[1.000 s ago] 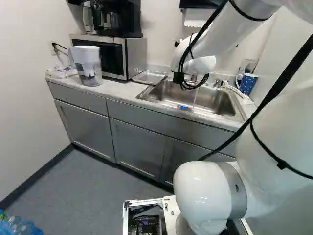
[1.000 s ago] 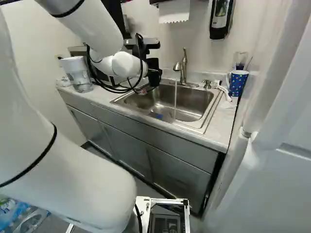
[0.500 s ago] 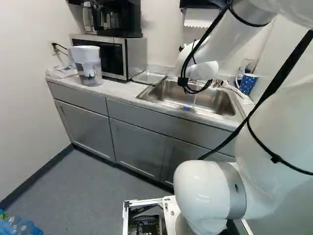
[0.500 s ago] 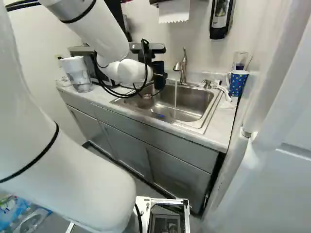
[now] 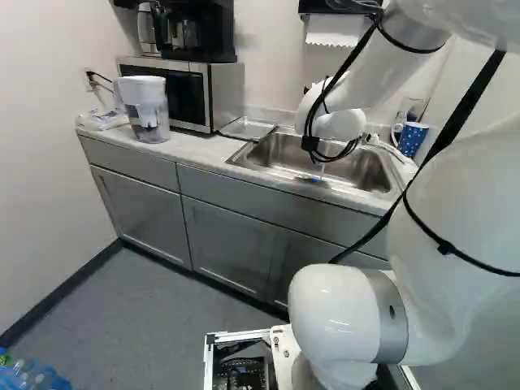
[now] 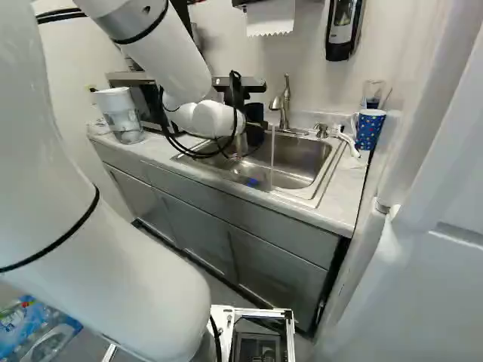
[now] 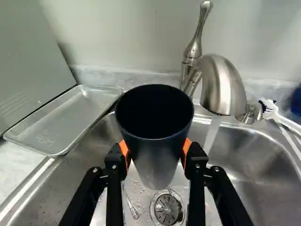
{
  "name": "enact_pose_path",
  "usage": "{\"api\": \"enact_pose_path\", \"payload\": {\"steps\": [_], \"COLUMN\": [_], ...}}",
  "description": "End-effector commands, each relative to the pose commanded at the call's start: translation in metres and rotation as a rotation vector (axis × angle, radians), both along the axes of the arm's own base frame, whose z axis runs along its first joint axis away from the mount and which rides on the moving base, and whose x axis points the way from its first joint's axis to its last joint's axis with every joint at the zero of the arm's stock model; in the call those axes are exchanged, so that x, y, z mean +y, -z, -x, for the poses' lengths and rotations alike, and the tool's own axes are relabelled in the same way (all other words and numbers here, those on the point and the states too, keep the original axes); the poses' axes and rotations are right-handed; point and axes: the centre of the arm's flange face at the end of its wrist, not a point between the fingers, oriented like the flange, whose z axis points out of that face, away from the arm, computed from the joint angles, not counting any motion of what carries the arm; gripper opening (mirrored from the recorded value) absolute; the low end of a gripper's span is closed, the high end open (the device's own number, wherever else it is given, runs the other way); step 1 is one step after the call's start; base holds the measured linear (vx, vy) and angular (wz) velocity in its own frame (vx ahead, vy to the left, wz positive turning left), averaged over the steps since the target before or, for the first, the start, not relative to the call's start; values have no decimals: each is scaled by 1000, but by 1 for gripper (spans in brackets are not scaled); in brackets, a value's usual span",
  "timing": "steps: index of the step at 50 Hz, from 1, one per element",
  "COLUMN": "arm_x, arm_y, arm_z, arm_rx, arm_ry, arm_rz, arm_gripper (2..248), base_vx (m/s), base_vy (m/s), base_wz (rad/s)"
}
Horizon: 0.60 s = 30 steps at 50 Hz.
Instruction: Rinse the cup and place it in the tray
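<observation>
Tool [image 6: 254, 130], upper middle of right base view, grasping dark cup [image 7: 153, 155] over sink [image 6: 302, 158], beside running faucet [image 6: 284, 105]. Tray [image 5: 247, 130] beside sink, upper middle of left base view.

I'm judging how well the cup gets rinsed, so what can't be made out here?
- Dark cup's bottom, inside: too dark, wrist view.
- Cup and hand: hidden by the arm, left base view.
- Small metal thing in the sink: partly behind the hand, wrist view.
- Coffee maker's top: cut off, left base view.
</observation>
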Motion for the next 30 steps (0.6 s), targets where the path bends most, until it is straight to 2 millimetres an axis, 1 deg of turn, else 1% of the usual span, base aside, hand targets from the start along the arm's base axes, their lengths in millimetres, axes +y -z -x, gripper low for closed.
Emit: {"api": "enact_pose_path", "payload": {"steps": [12,24,30], "arm_x": [-8,-11,-15], "arm_y": [13,26,32], "arm_z": [0,5,7], "arm_rx": [28,55,69], "arm_ry": [19,26,38], "arm_rz": [-6,-13,-17], "arm_gripper": [124,124,124], "base_vx": [0,0,0], "base_vy": [0,0,0], "base_wz": [0,0,0]}}
